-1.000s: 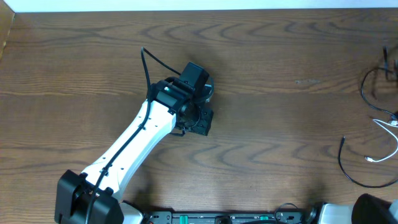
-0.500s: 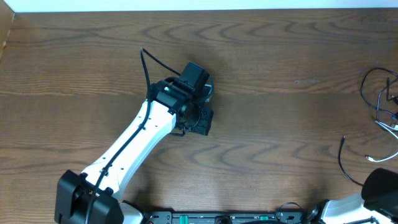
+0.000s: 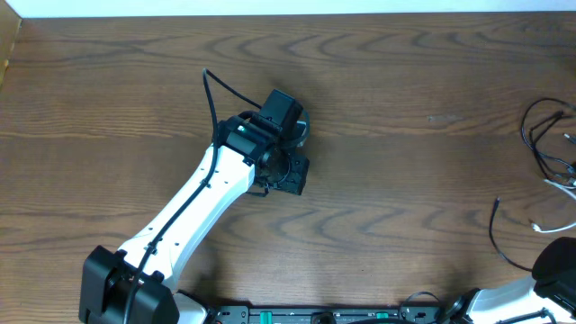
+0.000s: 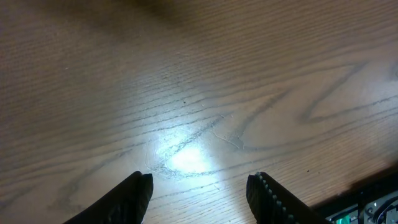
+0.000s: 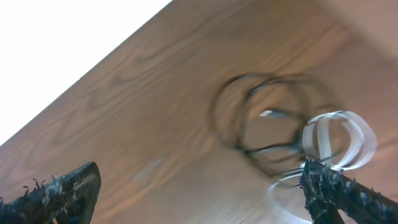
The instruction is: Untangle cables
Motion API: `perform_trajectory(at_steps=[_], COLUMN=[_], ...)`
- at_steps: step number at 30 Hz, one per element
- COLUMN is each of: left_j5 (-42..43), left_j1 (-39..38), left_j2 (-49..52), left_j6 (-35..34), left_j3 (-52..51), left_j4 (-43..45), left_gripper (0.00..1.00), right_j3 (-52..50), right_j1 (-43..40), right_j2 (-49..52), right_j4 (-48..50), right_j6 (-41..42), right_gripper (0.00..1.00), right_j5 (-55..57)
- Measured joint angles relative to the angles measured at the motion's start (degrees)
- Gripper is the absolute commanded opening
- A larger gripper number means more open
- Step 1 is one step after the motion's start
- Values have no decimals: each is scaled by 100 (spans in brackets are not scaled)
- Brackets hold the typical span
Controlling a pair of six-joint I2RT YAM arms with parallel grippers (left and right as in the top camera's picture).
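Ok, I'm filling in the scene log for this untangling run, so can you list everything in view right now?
table: one, brown wood, in every view
black cables: at least two, black, by the table's right edge; one loops, one curves alone nearer the robot
white cables: one or two, cannot tell, white, beside the black loop, partly cut off by the overhead frame
left arm: one, white and black, reaching to the table's middle-left
left gripper: one, black, open over bare wood, nothing between its fingers
right arm: one, white and black, lower right corner
right gripper: one, black, open, above the cables; view blurred
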Motion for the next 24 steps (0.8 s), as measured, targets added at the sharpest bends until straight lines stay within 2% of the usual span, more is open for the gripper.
perform_trajectory(at_steps=[8,15,20,24], left_j5=[0,2,-44,-195], left_j1=[0,0,0,48], left_j2=[0,0,0,0], left_j6=[0,-35,-74,-96], left_j3=[0,0,0,0], left_j4=[4,245,391,474], left_gripper=[55,64,67,68], right_j3=[-2,-7,-151,-673], right_j1=[315,1180,1845,2400], right_j2=[0,0,0,0], right_j4=[-859,-1556,-1698,-1554], right_j6=[-22,-597,-1095,-1303], right_gripper=[99,99,99,99], right_j5=[-798,-949,-911,-588])
